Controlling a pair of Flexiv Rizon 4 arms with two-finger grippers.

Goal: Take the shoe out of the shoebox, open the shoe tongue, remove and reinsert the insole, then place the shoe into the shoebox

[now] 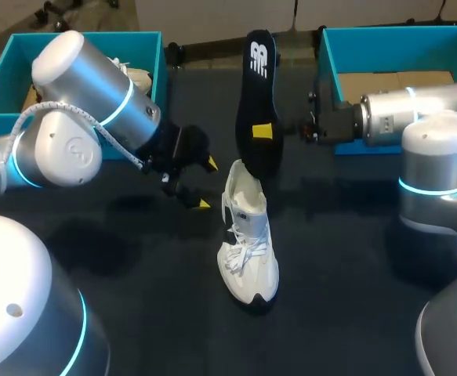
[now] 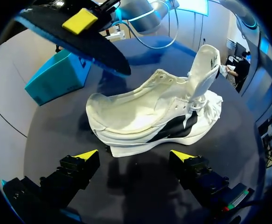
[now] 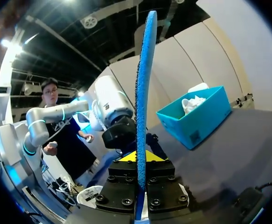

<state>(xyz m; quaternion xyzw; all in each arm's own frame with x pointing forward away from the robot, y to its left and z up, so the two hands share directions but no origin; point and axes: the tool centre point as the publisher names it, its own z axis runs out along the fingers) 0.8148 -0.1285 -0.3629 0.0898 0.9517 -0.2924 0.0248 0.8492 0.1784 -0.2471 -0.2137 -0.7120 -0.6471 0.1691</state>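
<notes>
A white shoe lies on the dark table, heel toward the far side, its tongue pulled up. My right gripper is shut on the black insole and holds it on edge above the shoe's heel opening, its lower tip close to the heel. In the right wrist view the insole's blue edge stands upright between the yellow tips of the gripper. My left gripper is open just left of the shoe. In its wrist view the shoe lies ahead of the open fingers, untouched.
A teal shoebox at the far left holds another white shoe. A second teal shoebox with a cardboard lining stands at the far right, behind my right wrist. Dark table surface stretches in front of the shoe.
</notes>
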